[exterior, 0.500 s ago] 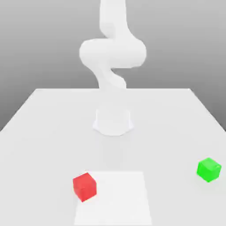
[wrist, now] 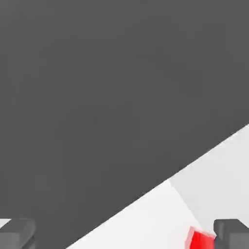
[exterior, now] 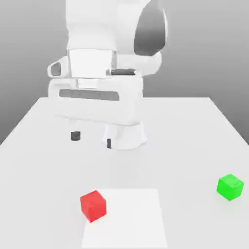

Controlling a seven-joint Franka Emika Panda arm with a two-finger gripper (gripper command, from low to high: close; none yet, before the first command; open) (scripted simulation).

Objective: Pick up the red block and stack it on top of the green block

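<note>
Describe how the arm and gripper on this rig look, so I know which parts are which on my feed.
The arm is glossy white with rounded, bulbous links and a dark grey oval panel on one side. The gripper has a wide, boxy white body with a grey slot along its front. Its two fingertips are small dark grey blocks. No cables or markings are visible.

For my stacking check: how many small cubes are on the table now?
2. The red block sits at the near edge of the table, toward the exterior view's left; the green block sits apart, toward its right. None seems hidden.
</note>
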